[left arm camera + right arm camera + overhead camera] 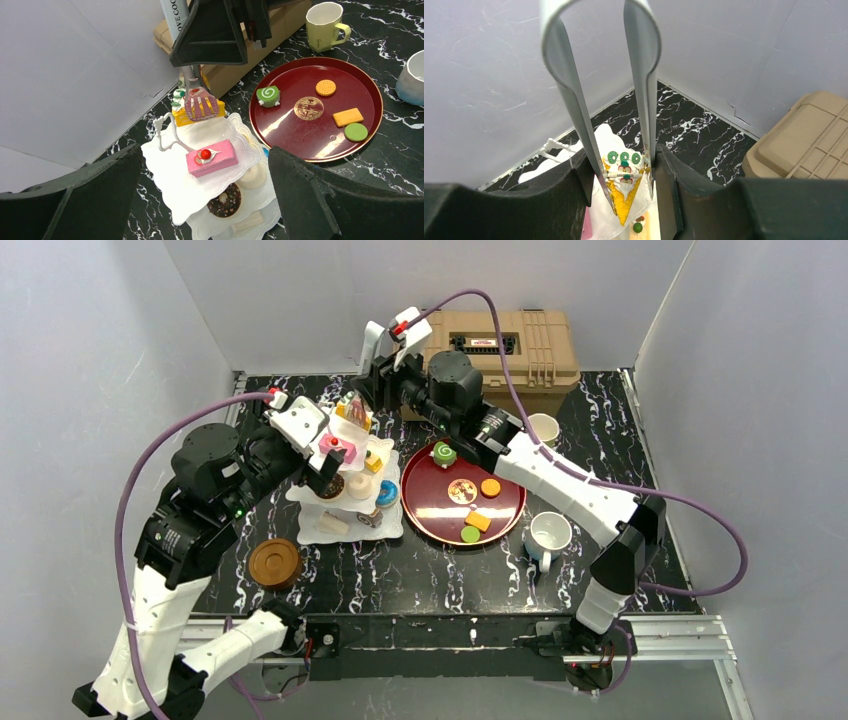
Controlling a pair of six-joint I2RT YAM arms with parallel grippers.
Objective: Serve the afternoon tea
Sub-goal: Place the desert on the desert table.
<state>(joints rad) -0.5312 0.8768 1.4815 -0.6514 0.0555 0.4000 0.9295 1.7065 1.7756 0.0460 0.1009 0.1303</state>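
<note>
On the black marbled table (610, 405), the white three-tier wavy-edged stand (312, 528) sits left of centre, just beside the dark red round tray (430, 515), and both arms meet over it. The right gripper (623, 175), reaching across from the tray side, is clenched on a pair of grey metal U-shaped tongs (569, 90). The tongs' blades in turn pinch a yellow toy cake wedge topped with green kiwi slices (624, 197). The left gripper (205, 192) hangs over the near side of the stand with its jaws spread wide and nothing between them. What matters for the coming move is how the wedge lies relative to the top tier. In the left wrist view the wedge is at the tier's far rim, beyond the white loop handle (162, 132), while the pink rectangular toy cake with a red cherry (212, 157) takes up the near middle. The wedge's long axis runs along the blades, with its point toward their tips and its broad iced end toward the tongs' loop. I cannot tell whether its underside touches the tier. Setting it down looks like the right arm's job: lower it, then let the blades spring apart without nudging the handle or tipping the wedge off the rim.
</note>
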